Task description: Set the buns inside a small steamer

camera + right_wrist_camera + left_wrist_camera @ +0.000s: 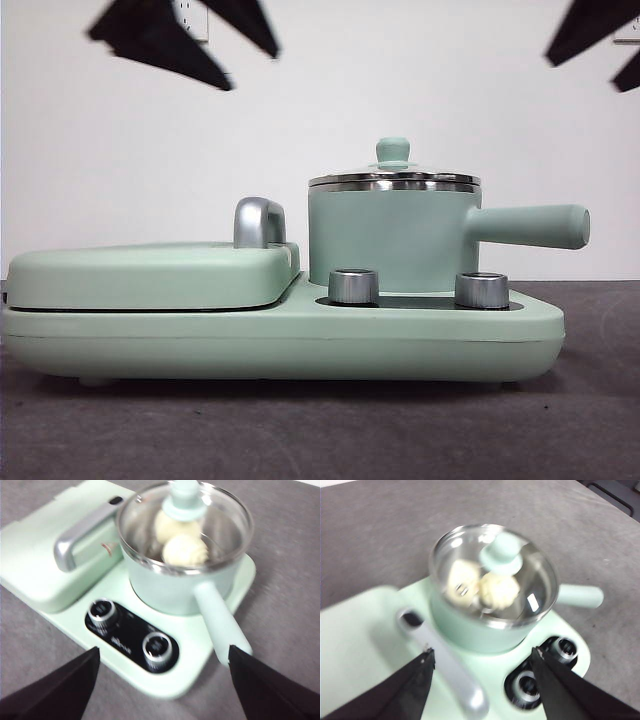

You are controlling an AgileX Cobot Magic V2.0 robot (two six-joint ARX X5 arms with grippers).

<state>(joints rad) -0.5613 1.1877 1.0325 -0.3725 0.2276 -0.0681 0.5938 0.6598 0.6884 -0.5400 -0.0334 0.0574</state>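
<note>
You are seeing both buns (179,539) sitting side by side inside the lidded small steamer (392,240), while the left end effector (481,659) and right end effector (165,657) are hovering above it, spread wide and gripping nothing.

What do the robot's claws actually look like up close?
Each gripper, the left gripper and the right gripper, has two flat, matte black jaws that taper to wedge-like points. In the front view they show only as dark angular shapes at the top corners. No cables, markings or other colours are visible.
</note>
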